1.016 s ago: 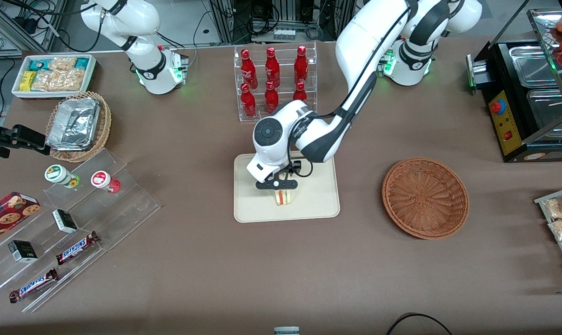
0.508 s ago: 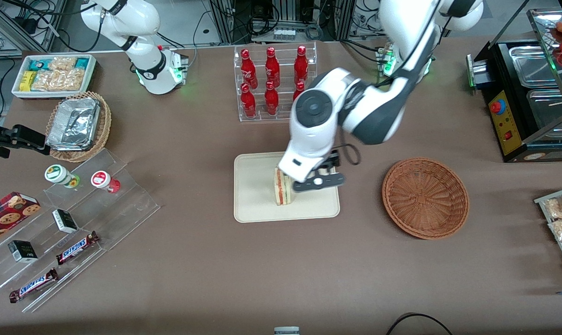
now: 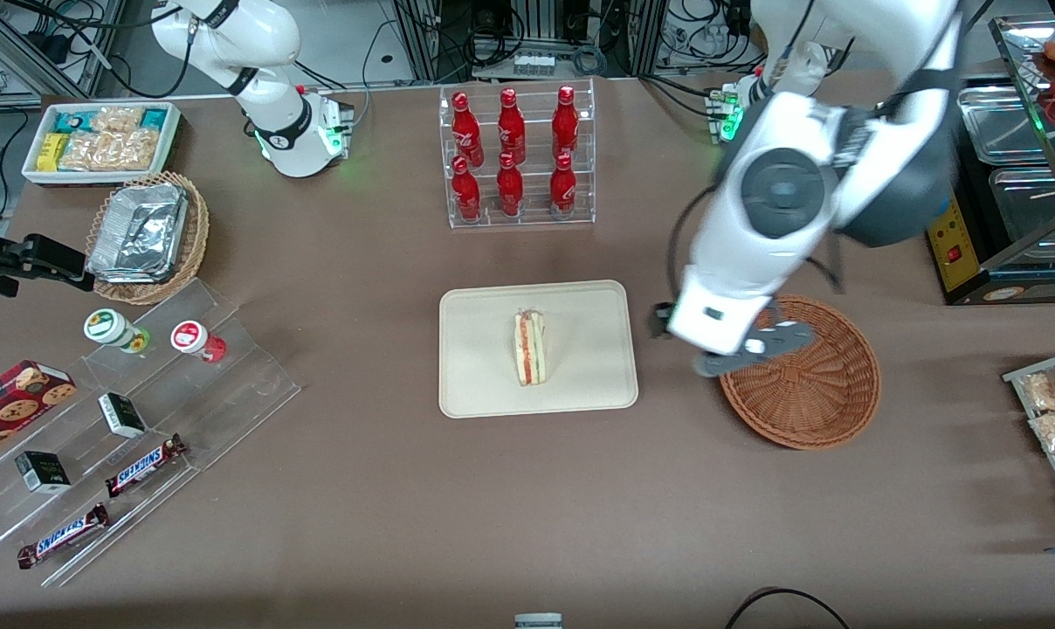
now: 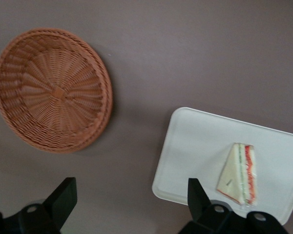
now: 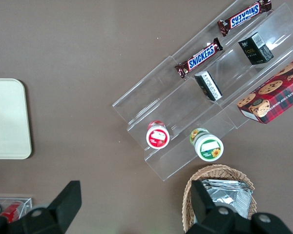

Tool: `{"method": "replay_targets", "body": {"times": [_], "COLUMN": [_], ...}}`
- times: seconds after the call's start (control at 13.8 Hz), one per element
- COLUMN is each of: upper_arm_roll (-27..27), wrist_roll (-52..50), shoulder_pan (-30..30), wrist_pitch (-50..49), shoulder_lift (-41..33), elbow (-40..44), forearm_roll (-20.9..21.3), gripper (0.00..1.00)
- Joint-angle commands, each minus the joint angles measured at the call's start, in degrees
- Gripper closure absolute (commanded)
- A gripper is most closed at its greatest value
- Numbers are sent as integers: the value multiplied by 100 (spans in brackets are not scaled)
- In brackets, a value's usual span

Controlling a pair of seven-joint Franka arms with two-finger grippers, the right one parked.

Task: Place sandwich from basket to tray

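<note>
**Sandwich is down on the tray, arm already backing off**

So the sandwich (image 3: 528, 348) is sitting on the tray (image 3: 475, 384), roughly mid-tray, standing on one of its edges with the red and green filling stripes facing up at the front camera. My guess is it stands that way because it was pinched by its flat bread faces and simply set down in the same pose. It looks stable enough, not leaning on anything, well inside the tray's rim.

The basket (image 3: 820, 411) is empty, off toward the working arm's end of the table from the tray, with bare tabletop between the two.

The gripper (image 3: 746, 349) hangs in the air over the basket rim nearest the tray, clear of the tray. In the wrist view its fingers (image 4: 62, 196) are spread wide with nothing between them.

Compared with a second ago: back then the gripper was down on the tray right at the sandwich. Half a second ago it had let go and was lifting just beside it, still over the tray. Now it has swung away toward the basket. The sandwich hasn't budged since release, so I'd call the placement done.
</note>
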Motion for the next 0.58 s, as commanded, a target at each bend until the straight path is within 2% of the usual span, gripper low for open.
{"method": "replay_targets", "body": {"times": [0.0,0.51], "upper_arm_roll": [-70,-70], "wrist_roll": [603,2510], "shoulder_pan": [491,1809], "wrist_pitch": [-15,55], "shoulder_lift": [-503,-1153], "elbow": [-587,-1290], "forearm_roll": [-4,-74], "gripper": [0,0]}}
